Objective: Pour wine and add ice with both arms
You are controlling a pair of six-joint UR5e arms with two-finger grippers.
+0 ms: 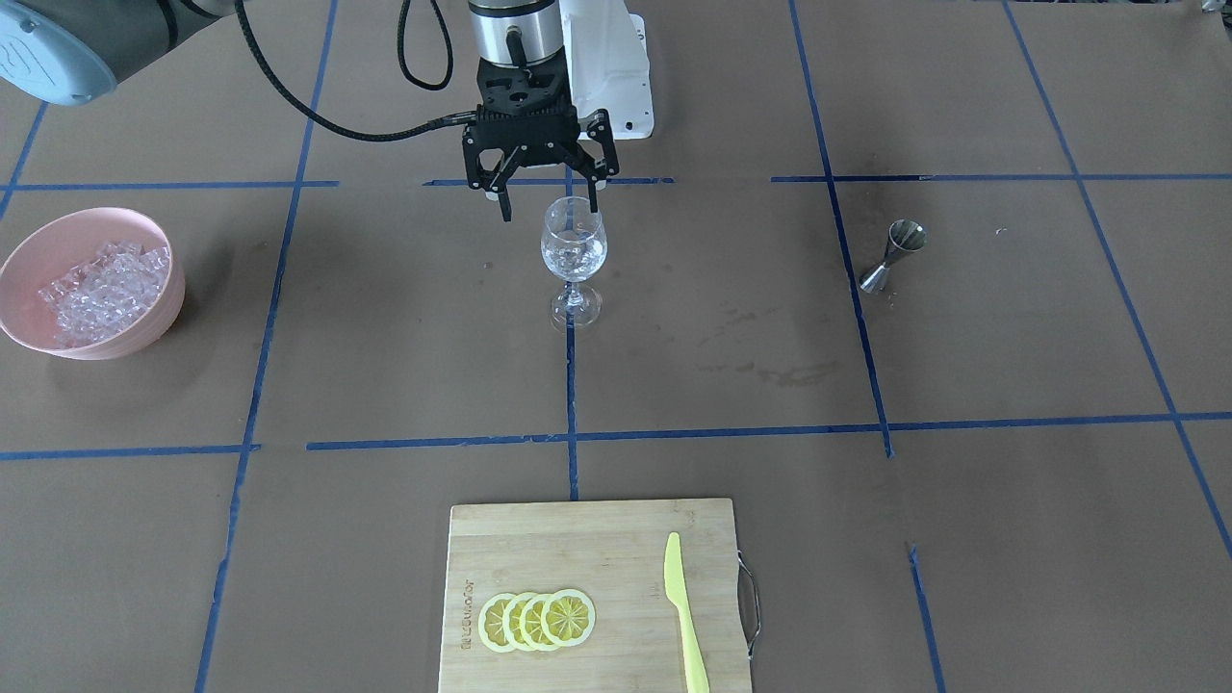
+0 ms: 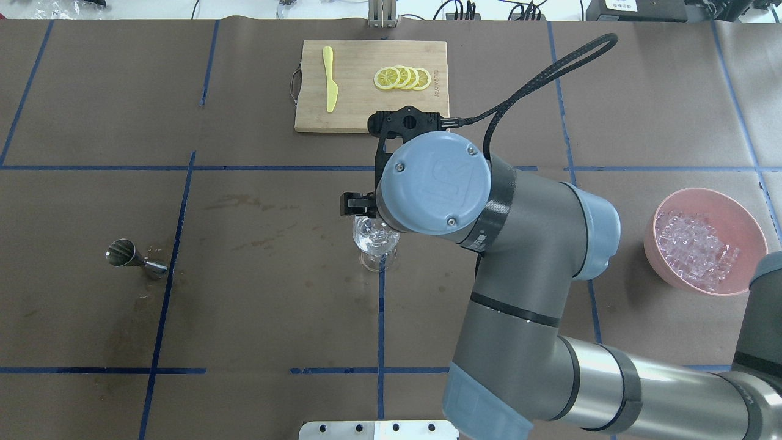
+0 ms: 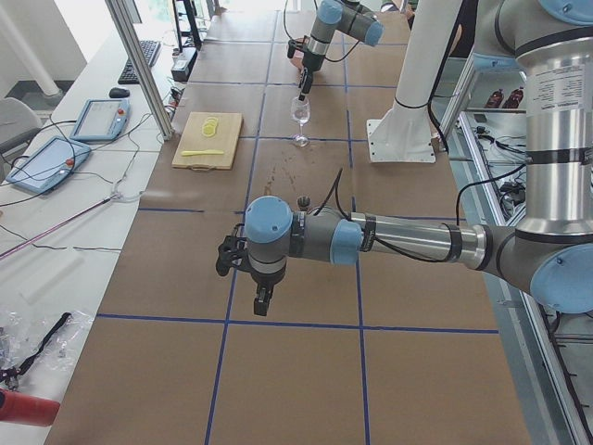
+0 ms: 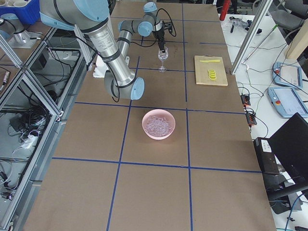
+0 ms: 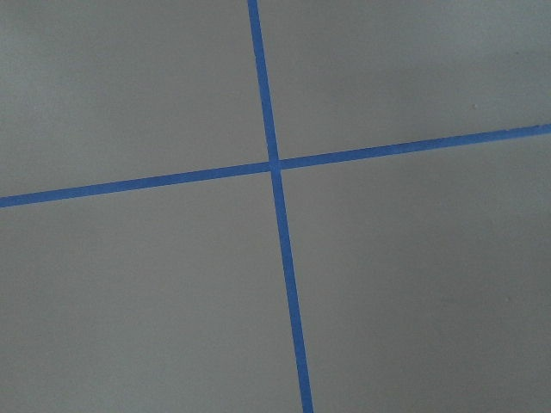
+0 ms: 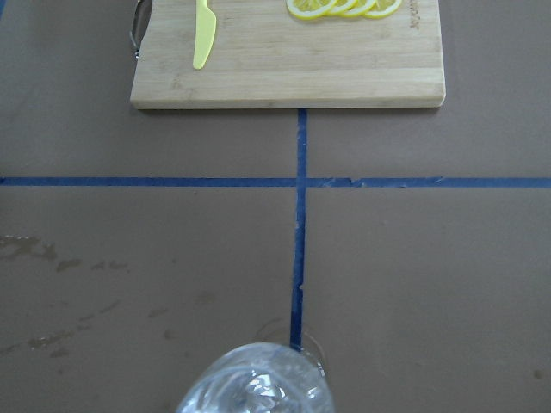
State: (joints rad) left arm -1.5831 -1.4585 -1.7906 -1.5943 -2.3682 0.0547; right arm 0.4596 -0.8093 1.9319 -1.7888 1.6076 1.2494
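Observation:
A clear wine glass (image 1: 574,252) stands on the blue tape line at mid-table, with clear ice chunks in its bowl. My right gripper (image 1: 550,210) hangs open just above its rim, nothing between the fingers. In the right wrist view the glass (image 6: 256,389) shows at the bottom edge. More ice (image 1: 101,289) fills a pink bowl (image 1: 144,332) on my right side. My left gripper (image 3: 263,302) hovers over bare table far from the glass; it is open. No wine is in view.
A steel jigger (image 1: 893,255) stands on my left side of the table. A wooden cutting board (image 1: 539,539) at the far edge holds lemon slices (image 1: 539,621) and a yellow-green knife (image 1: 685,616). The left wrist view shows only a blue tape cross (image 5: 274,165).

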